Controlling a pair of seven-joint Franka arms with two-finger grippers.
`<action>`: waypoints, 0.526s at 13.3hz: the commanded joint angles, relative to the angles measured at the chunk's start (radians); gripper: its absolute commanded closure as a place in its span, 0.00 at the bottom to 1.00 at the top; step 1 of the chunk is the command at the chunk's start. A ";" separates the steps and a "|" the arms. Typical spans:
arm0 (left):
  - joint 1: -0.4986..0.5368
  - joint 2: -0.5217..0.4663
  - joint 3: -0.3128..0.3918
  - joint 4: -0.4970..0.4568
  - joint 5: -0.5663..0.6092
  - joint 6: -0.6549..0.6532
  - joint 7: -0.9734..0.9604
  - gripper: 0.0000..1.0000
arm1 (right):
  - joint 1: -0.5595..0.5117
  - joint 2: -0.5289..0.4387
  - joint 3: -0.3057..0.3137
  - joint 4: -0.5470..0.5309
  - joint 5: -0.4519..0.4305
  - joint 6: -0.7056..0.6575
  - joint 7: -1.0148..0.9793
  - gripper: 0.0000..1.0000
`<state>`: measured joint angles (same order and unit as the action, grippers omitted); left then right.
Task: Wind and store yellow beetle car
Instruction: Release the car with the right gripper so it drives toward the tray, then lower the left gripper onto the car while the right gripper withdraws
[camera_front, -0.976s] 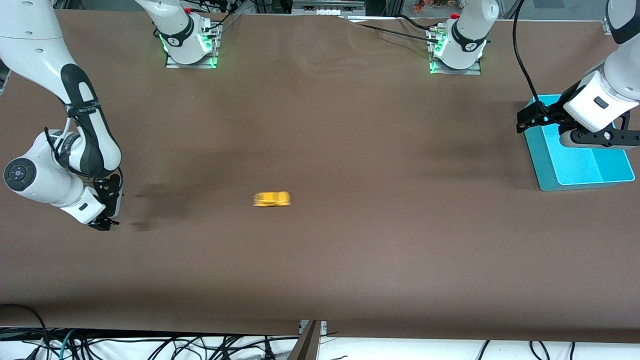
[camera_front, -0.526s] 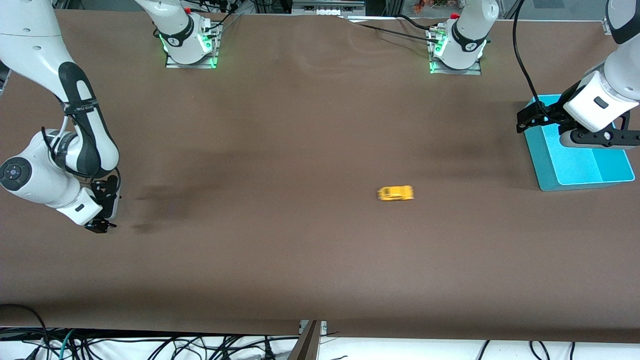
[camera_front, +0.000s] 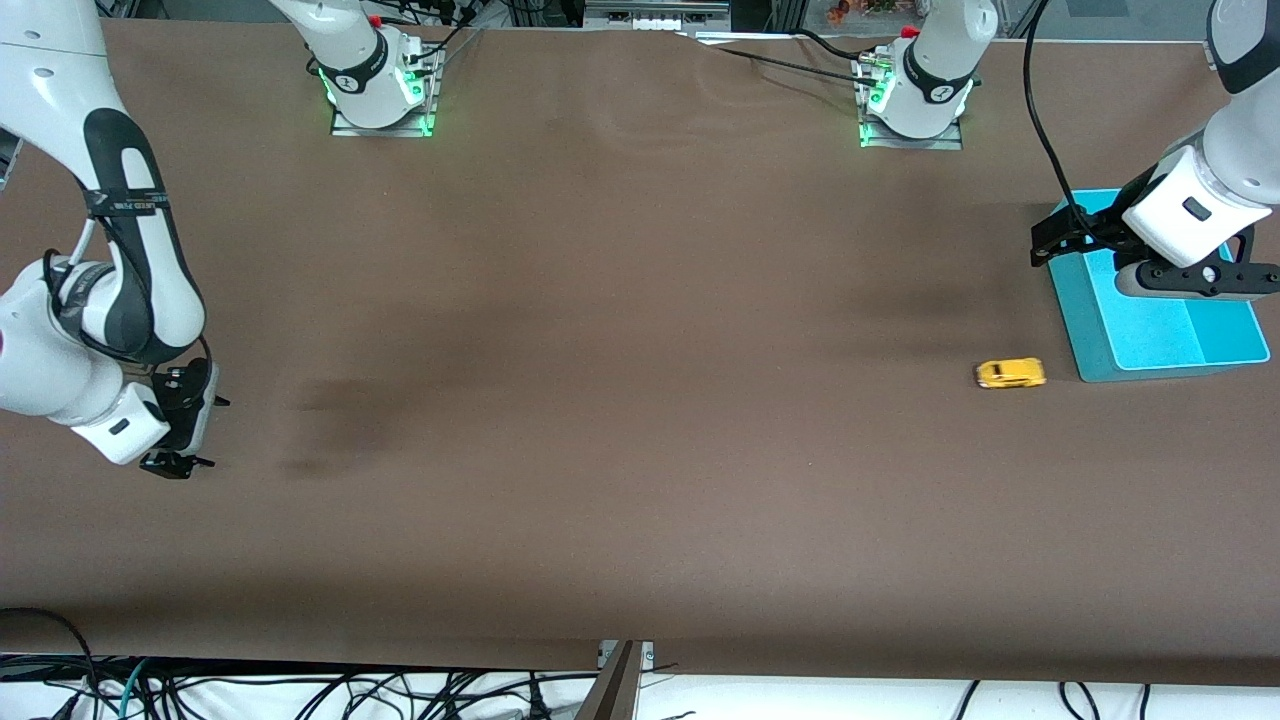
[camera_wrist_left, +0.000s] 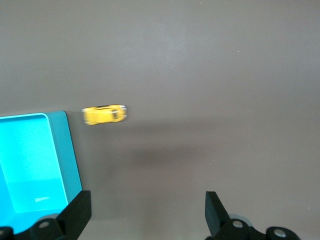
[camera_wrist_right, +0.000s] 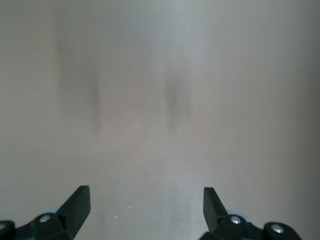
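The yellow beetle car (camera_front: 1010, 373) stands on the brown table beside the corner of the teal bin (camera_front: 1090, 345) that is nearest the front camera, at the left arm's end. It also shows in the left wrist view (camera_wrist_left: 104, 114), next to the bin's wall (camera_wrist_left: 67, 150). My left gripper (camera_front: 1135, 262) hangs open and empty over the bin's edge; its fingertips (camera_wrist_left: 80, 210) show wide apart. My right gripper (camera_front: 180, 462) is open and empty over bare table at the right arm's end; its fingertips (camera_wrist_right: 77, 200) stand wide apart.
The teal bin holds nothing that I can see. The brown cloth (camera_front: 640, 450) covers the table between the arms. Cables hang past the table edge nearest the front camera.
The yellow car has rolled across the table from the middle toward the left arm's end, up to the teal bin. My right gripper has drawn back toward its end of the table.
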<state>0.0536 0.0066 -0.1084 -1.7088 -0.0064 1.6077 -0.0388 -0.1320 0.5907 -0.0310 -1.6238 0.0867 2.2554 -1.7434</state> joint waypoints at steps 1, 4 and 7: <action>0.009 -0.008 -0.004 -0.025 -0.010 0.021 0.005 0.00 | -0.006 -0.046 0.013 0.022 0.021 -0.078 0.131 0.00; 0.014 -0.005 -0.004 -0.044 -0.010 0.040 0.005 0.00 | 0.026 -0.083 0.013 0.071 0.015 -0.190 0.379 0.00; 0.029 -0.005 -0.002 -0.112 -0.006 0.122 0.066 0.00 | 0.054 -0.106 0.014 0.137 0.008 -0.302 0.649 0.00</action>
<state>0.0604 0.0117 -0.1073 -1.7692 -0.0064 1.6730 -0.0260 -0.0936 0.5001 -0.0184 -1.5264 0.0930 2.0234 -1.2280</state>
